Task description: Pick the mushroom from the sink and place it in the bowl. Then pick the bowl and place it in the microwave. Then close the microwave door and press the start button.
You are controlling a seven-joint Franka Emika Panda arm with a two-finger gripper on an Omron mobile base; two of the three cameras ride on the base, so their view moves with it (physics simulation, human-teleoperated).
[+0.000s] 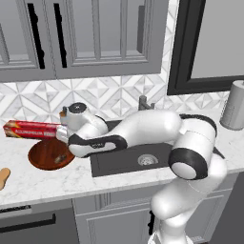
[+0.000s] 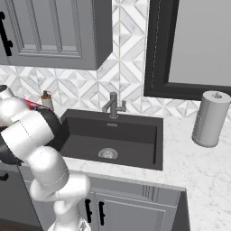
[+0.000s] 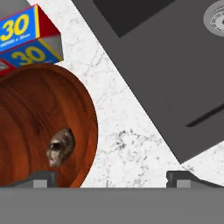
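The reddish-brown wooden bowl (image 3: 35, 127) stands on the marble counter left of the dark sink (image 3: 166, 65). Inside it lies the mushroom (image 3: 60, 146), a small brown-grey lump near the bowl's right side. My gripper (image 3: 111, 178) hovers open above the bowl's right rim and the bare counter beside it, with nothing between its fingers. One fingertip (image 3: 43, 177) is over the bowl, the other over the counter. In the left base view the arm stretches left across the sink (image 1: 119, 164) to the bowl (image 1: 45, 155). The microwave and its door are out of view.
A red and blue foil box (image 1: 31, 129) lies just behind the bowl. A long tan bread-like piece (image 1: 4, 176) sits at the far left. The faucet (image 2: 113, 106) stands behind the sink, a paper towel roll (image 2: 210, 119) at the right. Grey cabinets hang overhead.
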